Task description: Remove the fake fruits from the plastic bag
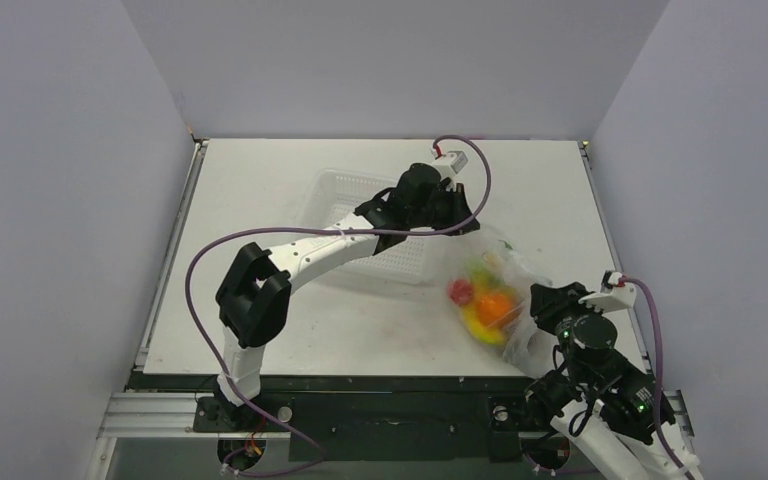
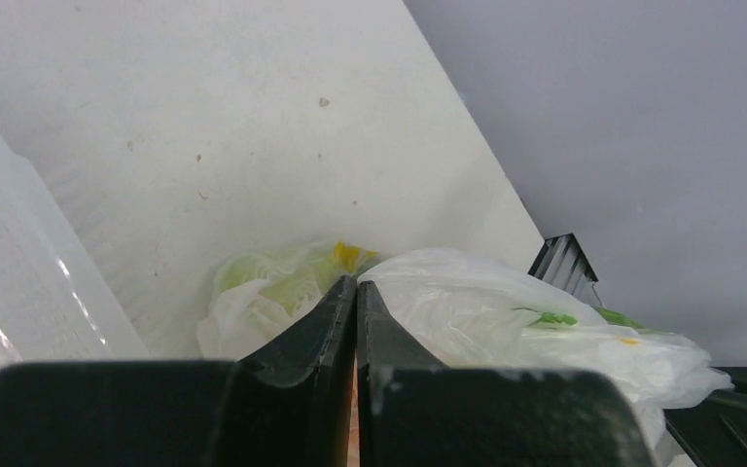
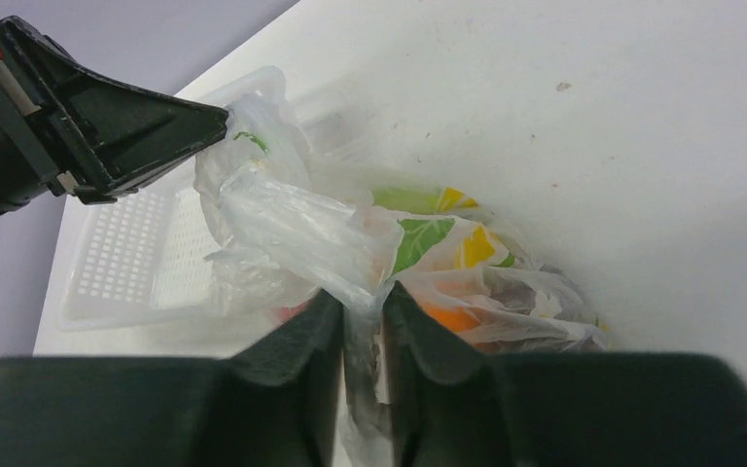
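White counter [image 1: 260, 330], bearing all items. White perforated basket [image 1: 345, 195], lying at centre rear, just beside the bag and partly under the left arm; no fruit visible in it. Clear crinkled plastic bag [image 1: 508, 262], right of the basket, stretched between both arms, probably so that the film is held taut and can be tipped or opened. Left gripper [image 2: 355, 287]: fingers pressed together at the bag's far upper edge, seemingly pinching a fold of film. Right gripper [image 3: 362, 302]: fingers drawn close, clamped on film that runs down between them at the near end. Fake fruits, all inside the bag, bunched just beyond the right gripper and below the left: orange [image 1: 493, 307], small red fruit [image 1: 459, 291], yellow and green pieces, none yet removed.
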